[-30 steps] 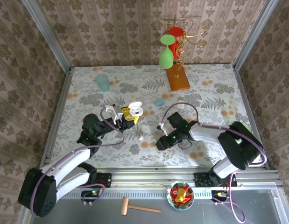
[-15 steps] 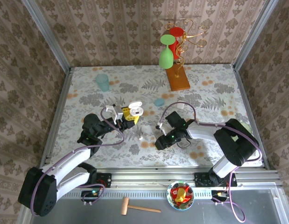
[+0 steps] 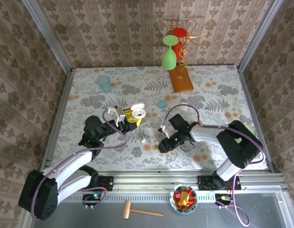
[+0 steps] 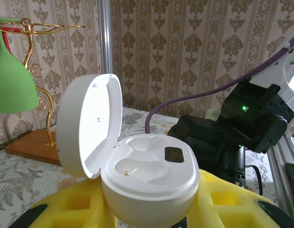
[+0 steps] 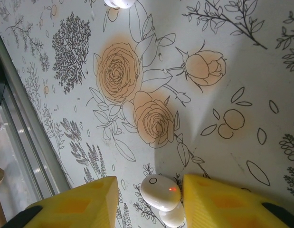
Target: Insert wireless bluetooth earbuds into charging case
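Narrowing its still-unclenched jaws, the right gripper (image 5: 149, 190) now brackets a white earbud (image 5: 160, 194), so pickup looks near; the left gripper (image 4: 147, 211) clasps the open charging case (image 4: 149, 178).

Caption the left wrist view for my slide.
Left gripper holds the white charging case, lid open, nothing seated inside; right arm behind.

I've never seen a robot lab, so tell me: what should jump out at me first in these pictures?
First, the open white charging case, lid flipped up and its wells empty, held by the left gripper left of centre. Next, the right gripper low over the flowered tablecloth, jaws open around a small white earbud. At the far edge, a green glass hangs upside down from a gold stand.
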You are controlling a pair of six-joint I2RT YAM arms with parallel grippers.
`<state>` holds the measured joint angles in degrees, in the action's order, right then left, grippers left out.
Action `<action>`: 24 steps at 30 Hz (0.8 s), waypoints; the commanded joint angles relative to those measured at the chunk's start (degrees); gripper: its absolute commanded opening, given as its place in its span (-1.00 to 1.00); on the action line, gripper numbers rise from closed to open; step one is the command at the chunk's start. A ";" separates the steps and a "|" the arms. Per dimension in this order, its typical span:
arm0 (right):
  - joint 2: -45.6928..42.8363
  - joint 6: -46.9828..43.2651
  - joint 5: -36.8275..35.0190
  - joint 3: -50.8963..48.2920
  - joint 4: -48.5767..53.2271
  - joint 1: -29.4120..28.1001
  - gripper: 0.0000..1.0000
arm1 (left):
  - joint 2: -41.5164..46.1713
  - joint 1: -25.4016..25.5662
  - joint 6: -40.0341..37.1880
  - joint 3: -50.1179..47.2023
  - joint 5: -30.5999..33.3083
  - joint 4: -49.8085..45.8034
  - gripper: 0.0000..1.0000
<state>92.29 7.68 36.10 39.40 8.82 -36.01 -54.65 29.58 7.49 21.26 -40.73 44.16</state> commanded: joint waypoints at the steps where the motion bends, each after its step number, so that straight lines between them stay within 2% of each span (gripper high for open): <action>1: -0.21 0.74 1.48 -1.26 1.11 -0.55 -0.23 | -0.13 0.26 -0.62 1.08 -1.31 1.89 -0.53; 6: -0.50 1.13 0.91 -1.47 1.19 -0.54 -0.33 | 0.76 0.30 -0.69 0.92 -1.09 1.16 -0.53; 8: -1.29 1.67 0.61 -2.06 0.95 -0.55 -0.47 | 1.31 0.30 -0.89 0.82 -0.83 0.60 -0.54; 14: -2.35 2.54 0.60 -3.51 -0.02 -0.55 -0.53 | 1.48 0.30 -1.31 0.96 -0.73 0.06 -0.53; 18: -2.04 2.51 -0.44 -2.95 0.43 -0.55 -0.66 | 0.80 0.30 -1.51 1.38 -0.93 0.31 -0.53; 21: -2.73 3.47 -0.77 -2.75 -0.16 -0.55 -0.66 | 0.29 0.30 -1.16 1.51 -1.19 0.80 -0.53; 23: -3.00 4.56 -1.44 -2.92 -1.23 -0.55 -0.49 | 0.18 0.39 -1.06 1.44 -1.19 1.18 -0.53; 24: -3.00 4.79 -1.67 -2.93 -1.47 -0.56 -0.47 | 0.13 0.39 -0.97 1.37 -1.14 1.23 -0.53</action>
<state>90.72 11.07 35.92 36.93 8.10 -36.27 -54.43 29.58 7.25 21.28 -40.73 43.72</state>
